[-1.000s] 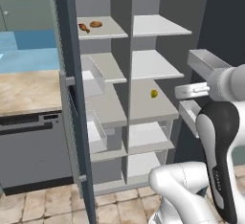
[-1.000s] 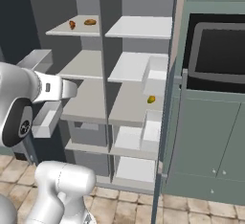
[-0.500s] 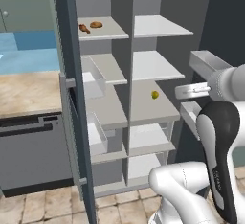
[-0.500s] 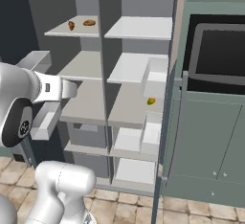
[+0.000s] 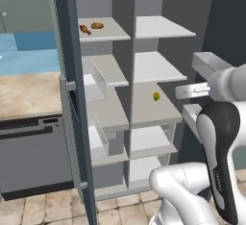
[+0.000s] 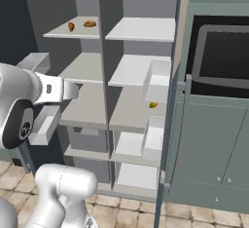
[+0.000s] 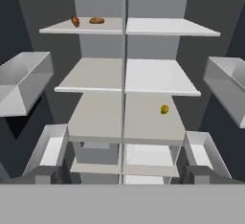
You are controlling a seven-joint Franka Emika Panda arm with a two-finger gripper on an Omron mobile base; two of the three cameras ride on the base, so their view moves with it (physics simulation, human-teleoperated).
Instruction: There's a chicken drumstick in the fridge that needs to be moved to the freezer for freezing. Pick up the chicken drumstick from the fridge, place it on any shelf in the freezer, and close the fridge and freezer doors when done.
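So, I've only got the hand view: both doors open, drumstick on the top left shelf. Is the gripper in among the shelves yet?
Observer: No. In the left base view the gripper hangs out in front of the shelves, about level with the fruit and well below the drumstick.
Operator: And what stands to the right of all this?
Observer: The right base view shows a dark oven front set in pale green cabinets, just past the right door.
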